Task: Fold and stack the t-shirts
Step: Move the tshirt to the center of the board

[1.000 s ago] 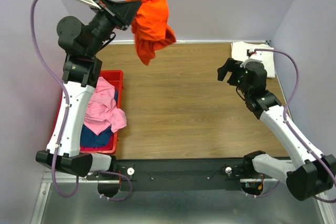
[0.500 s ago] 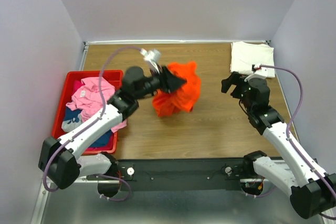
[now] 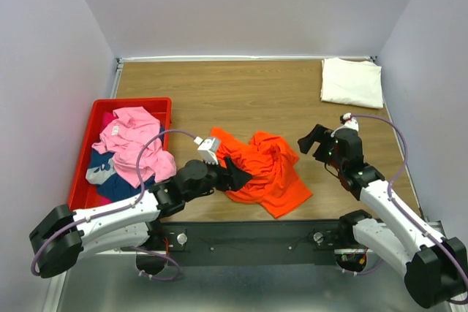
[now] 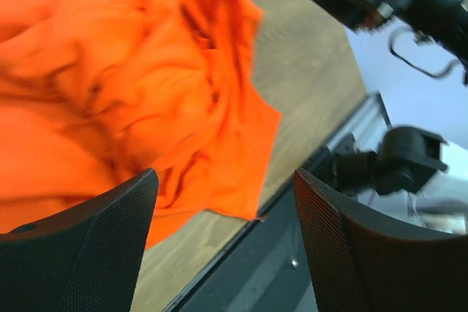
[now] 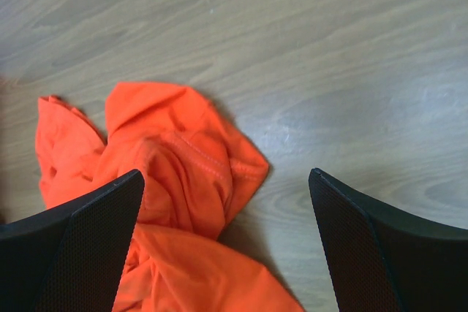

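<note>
The bright orange t-shirt (image 3: 269,174) lies crumpled on the wooden table near the front edge. My left gripper (image 3: 239,174) lies low at its left edge, open, with nothing between the fingers; its wrist view shows the orange cloth (image 4: 124,85) beyond the open gripper (image 4: 223,246). My right gripper (image 3: 311,143) hovers open just right of the shirt, over its right edge (image 5: 183,173), holding nothing (image 5: 227,231). A cream-white t-shirt (image 3: 352,82) lies folded at the back right corner. A pink t-shirt (image 3: 131,144) and a dark blue one (image 3: 117,188) sit bunched in the bin.
The red plastic bin (image 3: 133,101) stands at the table's left side. A black rail (image 3: 256,235) with both arm bases runs along the front edge, close to the orange shirt's lower corner. Grey walls enclose the table on three sides.
The left arm swung the orange shirt down from high at the back to the table's front, then opened and let it drop. The right gripper moved lower, towards the shirt.
</note>
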Robot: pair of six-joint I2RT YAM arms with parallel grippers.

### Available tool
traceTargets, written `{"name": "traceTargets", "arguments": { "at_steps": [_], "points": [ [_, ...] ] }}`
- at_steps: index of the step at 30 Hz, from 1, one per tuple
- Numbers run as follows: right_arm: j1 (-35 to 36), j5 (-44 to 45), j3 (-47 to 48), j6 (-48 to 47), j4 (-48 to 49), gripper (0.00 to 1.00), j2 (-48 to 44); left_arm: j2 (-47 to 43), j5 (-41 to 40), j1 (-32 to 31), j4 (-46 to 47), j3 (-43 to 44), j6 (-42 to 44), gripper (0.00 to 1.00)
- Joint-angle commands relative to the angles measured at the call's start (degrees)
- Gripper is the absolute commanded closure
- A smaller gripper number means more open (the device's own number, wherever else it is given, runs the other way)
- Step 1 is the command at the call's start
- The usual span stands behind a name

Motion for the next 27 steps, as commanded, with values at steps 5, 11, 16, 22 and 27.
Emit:
{"name": "traceTargets", "arguments": {
  "at_steps": [5,11,16,22,27],
  "points": [
    [0.4,0.0,-3.4,3.5,-8.9,0.00,-1.1,-8.3,-17.9,-0.4,-8.4,-6.6,-6.5,0.18],
    [0.3,-2.6,-2.8,5.5,-11.1,0.00,-0.9,-0.6,-20.0,-0.4,-10.2,-1.6,-0.6,0.18],
    [0.4,-5.1,-3.3,6.6,-13.1,0.00,0.9,10.0,-16.2,-1.0,-10.1,2.1,1.0,0.18],
    [0.7,-8.5,-3.4,7.9,-16.6,0.00,-2.4,15.7,-18.1,-1.3,-9.4,3.8,2.2,0.18],
    [0.8,-10.3,-2.6,11.4,-17.5,0.00,-1.4,17.4,-16.2,0.6,-8.1,6.9,4.8,0.18]
  ]
}}
